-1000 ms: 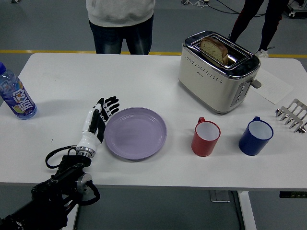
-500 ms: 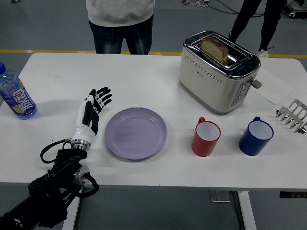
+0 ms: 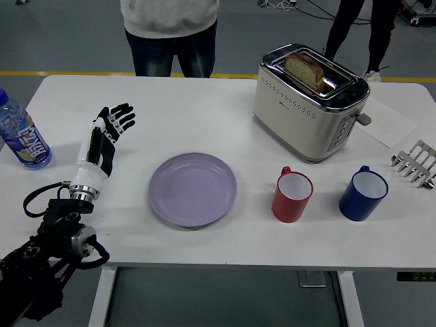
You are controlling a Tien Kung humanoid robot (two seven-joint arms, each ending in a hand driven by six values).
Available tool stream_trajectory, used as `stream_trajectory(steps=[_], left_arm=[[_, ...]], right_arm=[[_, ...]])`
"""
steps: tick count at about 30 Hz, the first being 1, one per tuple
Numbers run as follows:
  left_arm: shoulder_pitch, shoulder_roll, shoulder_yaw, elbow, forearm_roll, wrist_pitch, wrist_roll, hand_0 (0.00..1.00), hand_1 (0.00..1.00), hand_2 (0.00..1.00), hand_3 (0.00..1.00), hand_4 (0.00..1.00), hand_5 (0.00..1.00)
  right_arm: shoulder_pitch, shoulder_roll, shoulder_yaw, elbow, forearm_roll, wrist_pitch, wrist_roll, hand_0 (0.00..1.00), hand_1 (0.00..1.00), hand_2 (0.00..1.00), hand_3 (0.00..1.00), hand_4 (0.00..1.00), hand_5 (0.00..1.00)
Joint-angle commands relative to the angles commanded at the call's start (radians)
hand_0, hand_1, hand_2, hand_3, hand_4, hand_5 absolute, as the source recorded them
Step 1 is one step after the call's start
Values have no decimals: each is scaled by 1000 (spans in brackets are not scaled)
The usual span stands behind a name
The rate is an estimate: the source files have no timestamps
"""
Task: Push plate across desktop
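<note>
A round lilac plate (image 3: 193,189) lies flat on the white table (image 3: 204,109), a little left of the middle and near the front. My left hand (image 3: 103,139), white-backed with black fingers, is raised over the table well to the plate's left, clear of its rim. Its fingers are straight and spread, and it holds nothing. The black left arm comes in from the lower left corner. The right arm is out of the picture.
A water bottle (image 3: 20,134) stands at the left edge. Right of the plate stand a red mug (image 3: 292,196) and a blue mug (image 3: 363,194). Behind them is a toaster (image 3: 310,101) holding bread. A metal rack (image 3: 415,163) lies far right. A person (image 3: 170,30) stands at the far side.
My left hand has pulled away from the plate's left rim, moving left and slightly back across the table. The plate has stayed where it was.
</note>
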Motion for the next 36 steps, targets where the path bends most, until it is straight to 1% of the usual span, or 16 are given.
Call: stream_trajectory(steps=[2, 5, 7, 8, 9, 11, 13, 15, 17, 20, 21, 24, 30, 36], left_arm=[[6, 10, -3, -9, 3, -7, 15, 762, 759, 758, 687, 424, 998], [71, 72, -59, -84, 11, -50, 96, 762, 759, 758, 687, 424, 998], [99, 96, -91, -113, -3, -63, 122, 762, 759, 758, 687, 424, 998], [107, 102, -102, -122, -6, -66, 129, 667, 699, 701, 670, 426, 998], [109, 104, -105, -124, -7, -67, 131, 667, 699, 701, 670, 426, 998], [147, 145, -160, -151, -40, -102, 184, 667, 699, 701, 670, 426, 998], [161, 167, -206, -155, -70, -127, 234, 667, 699, 701, 670, 426, 998], [171, 181, -247, -152, -121, -158, 287, 651, 688, 694, 665, 433, 998], [177, 187, -284, -147, -195, -191, 345, 651, 688, 694, 665, 433, 998], [182, 185, -320, -141, -296, -231, 427, 662, 696, 700, 672, 434, 998], [184, 184, -325, -140, -315, -236, 439, 662, 696, 700, 672, 434, 998], [191, 182, -334, -138, -360, -246, 449, 662, 696, 700, 672, 434, 998], [207, 176, -355, -146, -348, -247, 446, 664, 697, 700, 673, 443, 998], [213, 170, -362, -144, -343, -247, 438, 665, 698, 700, 682, 447, 998]], right_arm=[[-1, 0, 2, 0, -2, 0, 1, 743, 760, 805, 713, 528, 398], [-4, -2, 19, 0, -17, -4, 5, 743, 760, 805, 713, 528, 398], [-7, -2, 22, 0, -20, -5, 8, 743, 760, 805, 713, 528, 398], [-7, -2, 22, 0, -20, -5, 9, 743, 758, 806, 713, 528, 397], [-8, -2, 22, 0, -20, -5, 9, 743, 758, 806, 713, 528, 397], [-11, -3, 25, 0, -26, -4, 11, 743, 758, 806, 713, 528, 397], [-13, -3, 26, 0, -28, -3, 12, 743, 758, 806, 713, 528, 397], [-14, -3, 27, 0, -32, -3, 12, 742, 757, 805, 712, 528, 397], [-13, -3, 31, 0, -37, -5, 11, 742, 757, 805, 712, 528, 397], [-14, -2, 37, 0, -49, -6, 9, 741, 756, 805, 712, 527, 396], [-13, -2, 39, 0, -52, -7, 9, 741, 756, 805, 712, 527, 396], [-12, -1, 50, 0, -66, -10, 6, 741, 756, 805, 712, 527, 396], [-10, 0, 58, 0, -79, -14, 3, 741, 755, 804, 710, 527, 395], [-8, 0, 63, 0, -88, -16, 2, 741, 754, 804, 711, 527, 395]])
